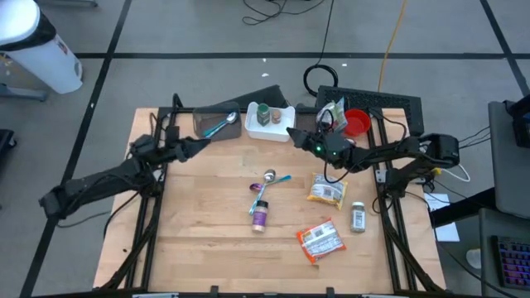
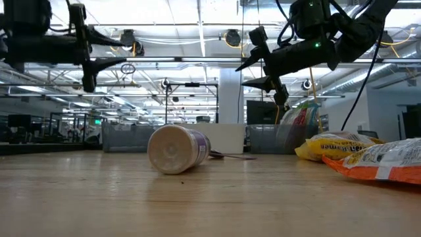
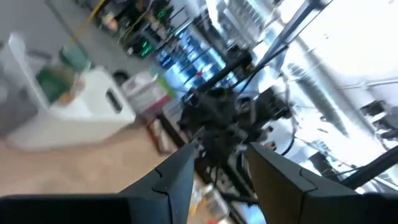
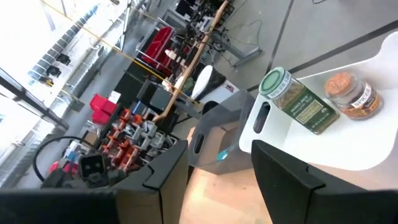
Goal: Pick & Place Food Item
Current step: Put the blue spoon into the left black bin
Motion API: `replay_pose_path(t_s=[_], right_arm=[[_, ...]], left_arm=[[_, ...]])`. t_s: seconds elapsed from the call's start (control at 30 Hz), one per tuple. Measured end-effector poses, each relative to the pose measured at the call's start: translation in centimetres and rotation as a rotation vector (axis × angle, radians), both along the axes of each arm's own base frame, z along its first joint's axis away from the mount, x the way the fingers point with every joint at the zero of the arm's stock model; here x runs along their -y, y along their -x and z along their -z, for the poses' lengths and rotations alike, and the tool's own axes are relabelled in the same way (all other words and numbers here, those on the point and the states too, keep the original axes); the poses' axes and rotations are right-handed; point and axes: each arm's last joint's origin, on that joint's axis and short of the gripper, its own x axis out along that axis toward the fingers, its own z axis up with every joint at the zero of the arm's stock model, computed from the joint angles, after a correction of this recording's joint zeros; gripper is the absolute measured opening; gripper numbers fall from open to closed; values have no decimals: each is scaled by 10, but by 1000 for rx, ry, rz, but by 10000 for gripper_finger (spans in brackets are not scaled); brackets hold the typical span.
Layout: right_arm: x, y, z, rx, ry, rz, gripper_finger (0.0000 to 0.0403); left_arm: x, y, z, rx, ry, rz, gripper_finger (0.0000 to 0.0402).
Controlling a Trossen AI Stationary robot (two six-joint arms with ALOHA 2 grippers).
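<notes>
Pale wood forms the desk point(image 1: 207, 215), where the food items lie scattered: a yellow snack bag point(image 1: 325, 190) near the right side, an orange packet point(image 1: 320, 241) toward the front edge, a small spice jar point(image 1: 358, 217) beside them, and a purple-labelled jar point(image 1: 260, 213) on its side near the middle, next to a spoon point(image 1: 272, 179). At the back edge, a white bin point(image 1: 271, 122) holds two spice jars, one green-lidded point(image 4: 301, 102); to its left a grey bin point(image 1: 217, 123) holds a blue spoon point(image 1: 219, 127). The right pincer point(image 1: 291, 132) hangs in the air just beside the white bin, its fingers point(image 4: 163, 176) apart with nothing between them. The left pincer point(image 1: 204, 141) is raised near the grey bin, likewise part open and holding nothing.
</notes>
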Motion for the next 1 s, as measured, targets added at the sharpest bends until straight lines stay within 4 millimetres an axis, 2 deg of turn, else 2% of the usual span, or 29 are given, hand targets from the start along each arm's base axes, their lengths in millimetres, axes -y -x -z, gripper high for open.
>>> replay_pose_path(t_s=[0.37, 0.53, 0.77, 0.87, 1.0], right_arm=[[11, 3, 0, -40, 43, 29, 169], [19, 5, 0, -58, 68, -55, 169], [29, 8, 0, -76, 90, -96, 169], [31, 9, 1, -94, 110, -90, 169], [31, 9, 1, -100, 118, -90, 169]], left_arm=[[28, -35, 11, -186, -65, 70, 161], [41, -54, 8, -251, -58, 83, 161], [61, -101, -12, -330, -205, 142, 161], [67, -123, -14, -381, -294, 174, 161], [70, -147, -14, -415, -331, 186, 161]])
